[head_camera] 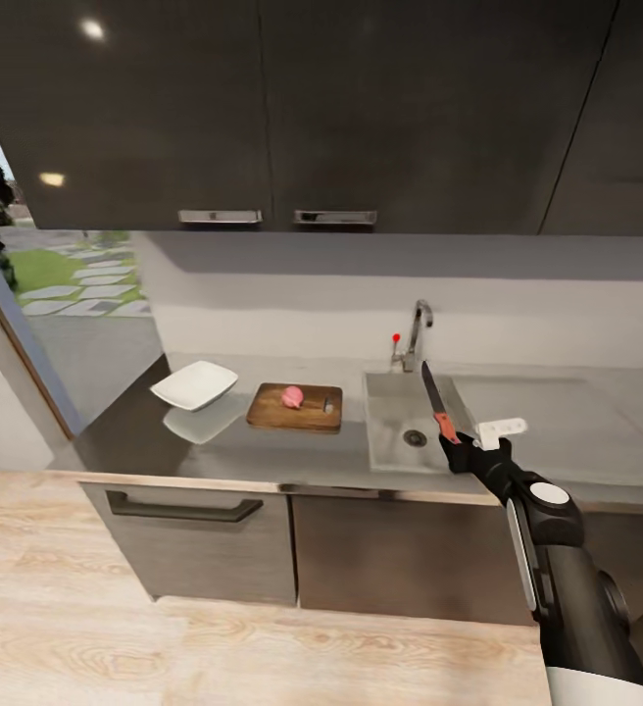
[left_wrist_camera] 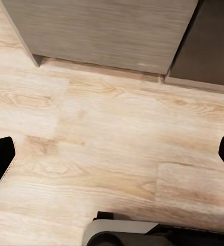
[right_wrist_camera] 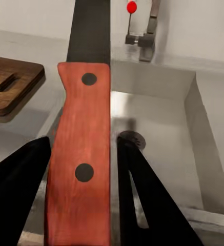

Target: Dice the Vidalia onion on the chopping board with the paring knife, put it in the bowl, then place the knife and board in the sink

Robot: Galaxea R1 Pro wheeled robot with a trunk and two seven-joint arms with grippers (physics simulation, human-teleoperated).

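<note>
The right gripper point(head_camera: 456, 443) clenched the slim red-handled paring knife point(head_camera: 436, 400) above the pale grey sink point(head_camera: 392, 417). The small pink onion point(head_camera: 292, 396) lay on the dark wooden chopping board point(head_camera: 272, 414), beside the white squarish bowl point(head_camera: 194, 384). The left gripper point(left_wrist_camera: 112, 154) stood released over the floor.

The right arm point(head_camera: 567, 588) is showing a glossy black shell with a round white cap, a pale strip, and a white tab beside its black pincer point(head_camera: 456, 446).

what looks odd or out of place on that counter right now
The white bowl sits tilted, its near edge lifted off the counter. The onion lies whole on the board. The right claw holds the knife blade-up over the sink.
</note>
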